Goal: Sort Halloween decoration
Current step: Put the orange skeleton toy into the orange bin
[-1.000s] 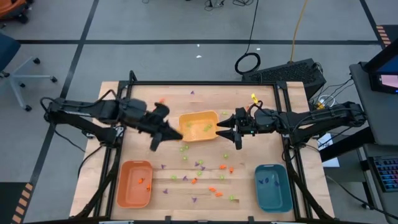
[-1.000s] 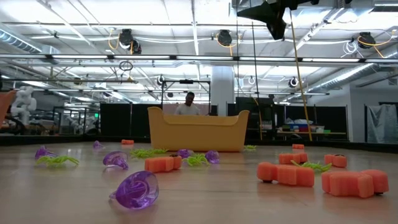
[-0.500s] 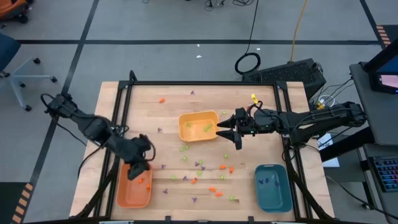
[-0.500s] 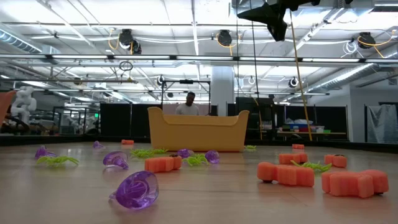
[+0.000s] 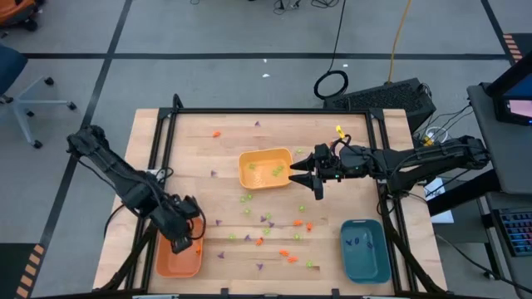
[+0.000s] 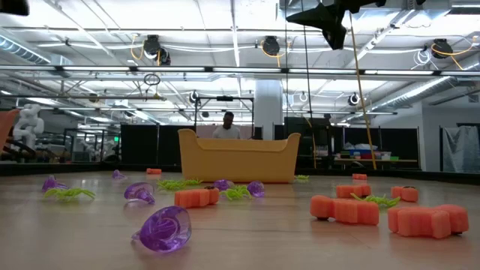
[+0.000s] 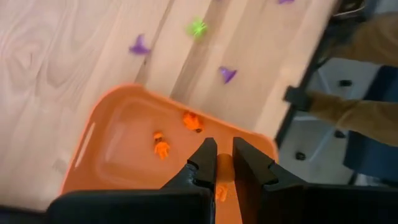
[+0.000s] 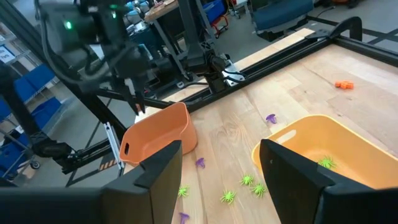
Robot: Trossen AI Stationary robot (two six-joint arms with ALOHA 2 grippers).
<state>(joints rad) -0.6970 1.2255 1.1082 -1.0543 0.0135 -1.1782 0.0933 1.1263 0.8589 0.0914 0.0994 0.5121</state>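
Note:
The Halloween decoration lies scattered over the middle of the table (image 5: 266, 224) as tiny orange (image 6: 345, 210), green (image 6: 67, 193) and purple (image 6: 161, 229) pieces. My left gripper (image 5: 179, 242) hangs over the orange tray (image 5: 169, 264) at the near left, pointing steeply down, its fingers (image 7: 222, 163) almost together with a bright orange bit between them. Two orange pieces (image 7: 191, 121) lie in that tray (image 7: 118, 124). My right gripper (image 5: 306, 183) waits open and nearly level beside the right end of the yellow tray (image 5: 264, 169). My left gripper pinches a small orange piece (image 7: 221, 191) between its two fingers, set back from their free ends. The fingers slant down from above. The piece hangs clear over the inside of the orange tray. The fingers hide most of it.
A teal tray (image 5: 364, 249) holding a few purple pieces sits at the near right. The yellow tray (image 8: 329, 143) holds green pieces. Black frame rails run along the table's left and right edges (image 5: 158, 166). A person stands in the room far behind the yellow tray (image 6: 229, 126).
My left gripper has swung from the table's middle, beside the yellow tray, toward the near left corner and down. It has tipped to point steeply down and now hangs over the orange tray.

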